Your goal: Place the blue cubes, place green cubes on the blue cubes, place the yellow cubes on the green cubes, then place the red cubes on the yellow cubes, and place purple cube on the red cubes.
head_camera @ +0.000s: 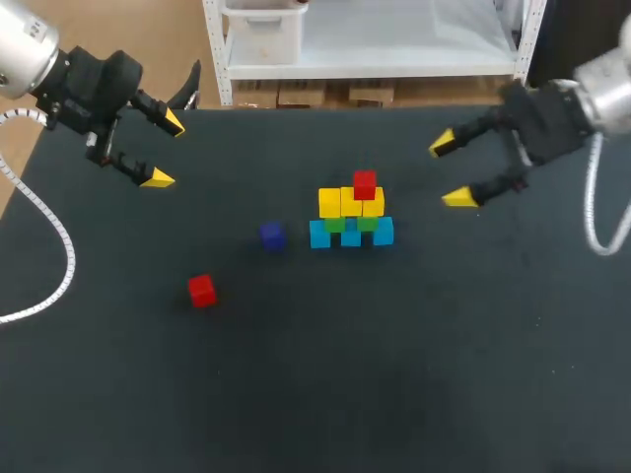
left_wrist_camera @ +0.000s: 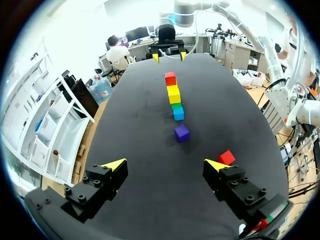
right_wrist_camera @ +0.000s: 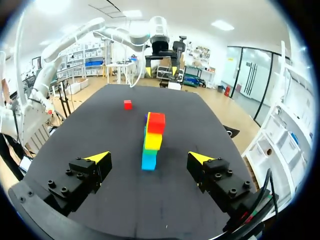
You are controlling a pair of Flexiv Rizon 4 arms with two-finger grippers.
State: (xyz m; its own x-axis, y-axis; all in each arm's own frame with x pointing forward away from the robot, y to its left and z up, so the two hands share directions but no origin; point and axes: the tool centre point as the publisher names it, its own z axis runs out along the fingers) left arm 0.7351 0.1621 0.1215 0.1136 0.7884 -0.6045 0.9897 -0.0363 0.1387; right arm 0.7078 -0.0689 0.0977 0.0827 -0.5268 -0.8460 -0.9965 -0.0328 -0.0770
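On the dark bench (head_camera: 414,374) a small stepped stack stands a little toward 12 o'clock from the middle: blue cubes (head_camera: 318,234) in a row at the base, green cubes (head_camera: 335,224) resting on them, yellow cubes (head_camera: 329,202) on the green, and a single top red cube (head_camera: 364,184) sitting on the yellow row toward its 3 o'clock end. The purple cube (head_camera: 272,236) lies alone on the bench at 9 o'clock from the stack, near it but not touching. The loose red cube (head_camera: 201,291) sits farther out, at about 8 o'clock from the stack and well apart from it. The left end effector (head_camera: 166,150) hangs at roughly 10 o'clock from the stack, well clear of every cube, its yellow-tipped fingers spread wide with nothing between them. The right end effector (head_camera: 450,171) is at about 2 o'clock from the stack, near it but not touching, fingers likewise wide apart and holding nothing.
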